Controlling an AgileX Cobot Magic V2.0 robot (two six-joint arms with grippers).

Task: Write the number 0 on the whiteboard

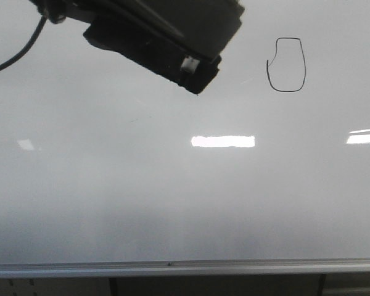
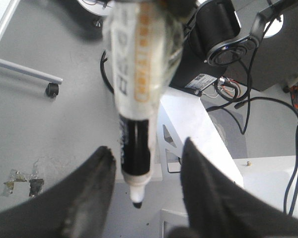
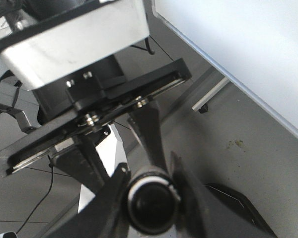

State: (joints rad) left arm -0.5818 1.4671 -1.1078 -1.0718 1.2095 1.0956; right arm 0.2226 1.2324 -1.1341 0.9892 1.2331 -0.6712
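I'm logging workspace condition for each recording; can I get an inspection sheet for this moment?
Surface: board glossy and clean apart from the writing; glare patches; rail along the lower edge.
Job's things: 0 drawn as a thin black loop at upper right; uncapped marker.
Clutter: nothing seen.
Grippers: left claw fingers apart, with the marker between them and gaps on both sides; right claw closed around a black cylinder.
Cables: one hanging in front of the board; several on the floor.
Surroundings: grey floor, wheeled frame leg.
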